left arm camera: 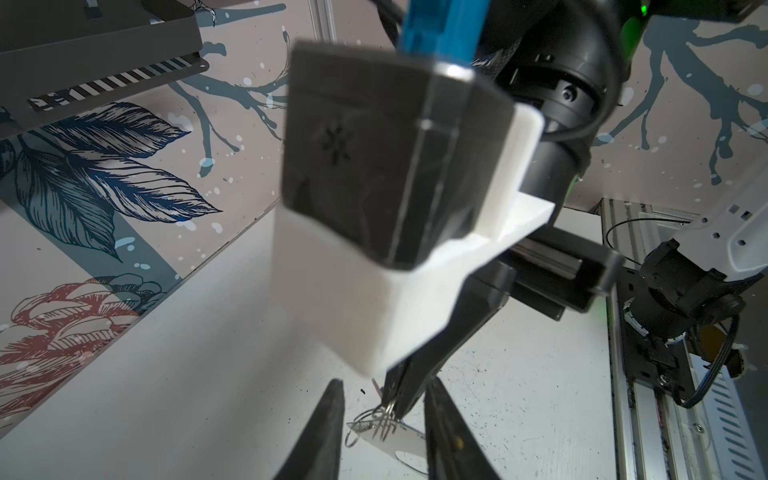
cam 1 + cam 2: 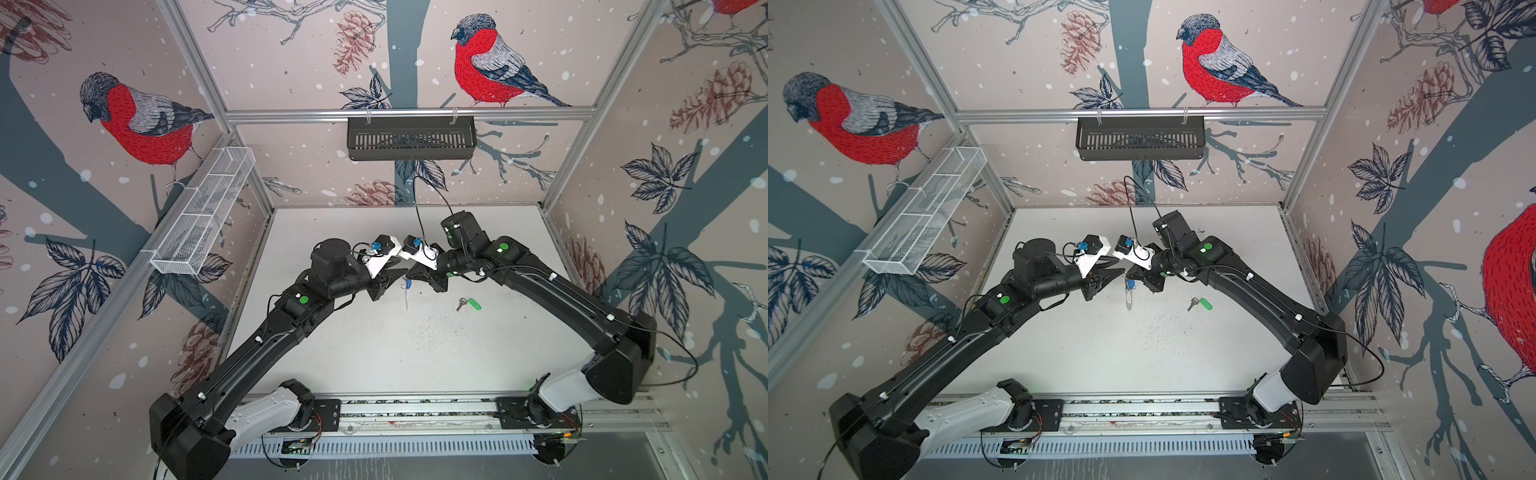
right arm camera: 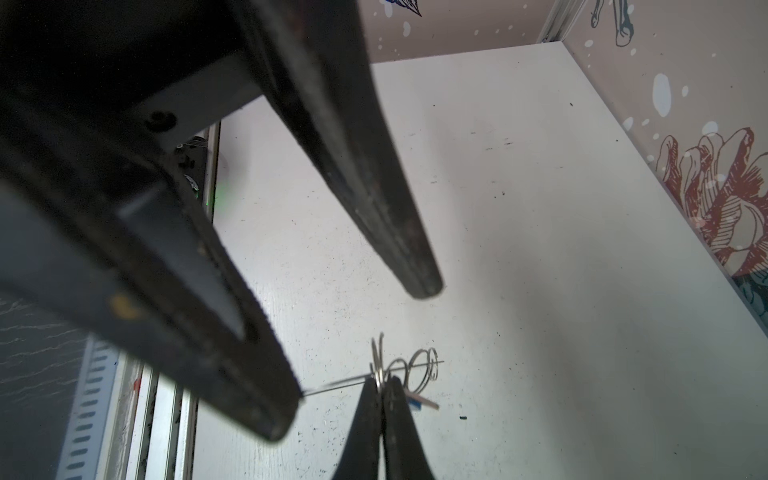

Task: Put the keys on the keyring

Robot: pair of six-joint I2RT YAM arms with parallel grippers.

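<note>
White tabletop (image 2: 374, 353) below: arms (image 2: 266, 336) (image 2: 552, 291) arch inward; right pincer (image 3: 380, 384) clenches the keyring (image 1: 388, 434), left pincer (image 3: 353, 351) parted.

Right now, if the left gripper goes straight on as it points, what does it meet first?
Probably the keyring, which the shut right gripper holds just ahead, between the open fingers of the left gripper; the depth is unclear.

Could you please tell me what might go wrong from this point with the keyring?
1. The right gripper pinches the keyring only by its little rings, at the fingertips; it might slip and fall.
2. The left gripper's open fingers closely flank that pinch; closing could knock the keyring loose.
</note>
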